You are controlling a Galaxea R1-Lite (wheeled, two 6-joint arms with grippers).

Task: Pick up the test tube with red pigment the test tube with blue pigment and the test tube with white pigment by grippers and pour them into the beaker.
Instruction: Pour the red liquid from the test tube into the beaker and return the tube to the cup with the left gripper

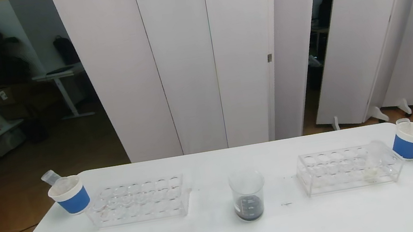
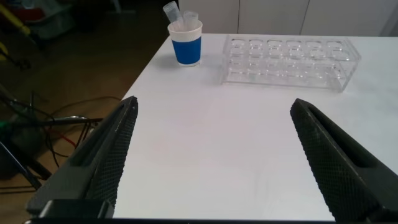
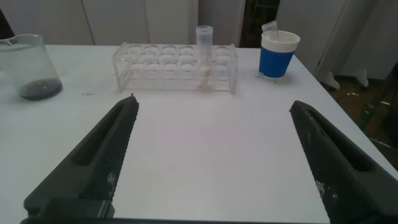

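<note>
The beaker point(image 1: 247, 196) stands at the table's middle with a dark layer at its bottom; the right wrist view also has the beaker point(image 3: 31, 65). The test tube with white pigment point(image 1: 375, 160) stands upright near the right end of the right rack point(image 1: 345, 169), and this tube point(image 3: 204, 53) shows a cream bottom. No test tube with red pigment or blue pigment is in view. My left gripper point(image 2: 214, 102) is open over bare table, short of the left rack point(image 2: 289, 59). My right gripper point(image 3: 214, 102) is open, short of the right rack point(image 3: 177, 65). Neither arm appears in the head view.
A blue-sleeved paper cup point(image 1: 69, 193) with a clear tube point(image 1: 50, 177) sits at the far left corner beside the left rack point(image 1: 139, 201). Another such cup point(image 1: 410, 139) holding a tube stands at the far right edge. White panels stand behind the table.
</note>
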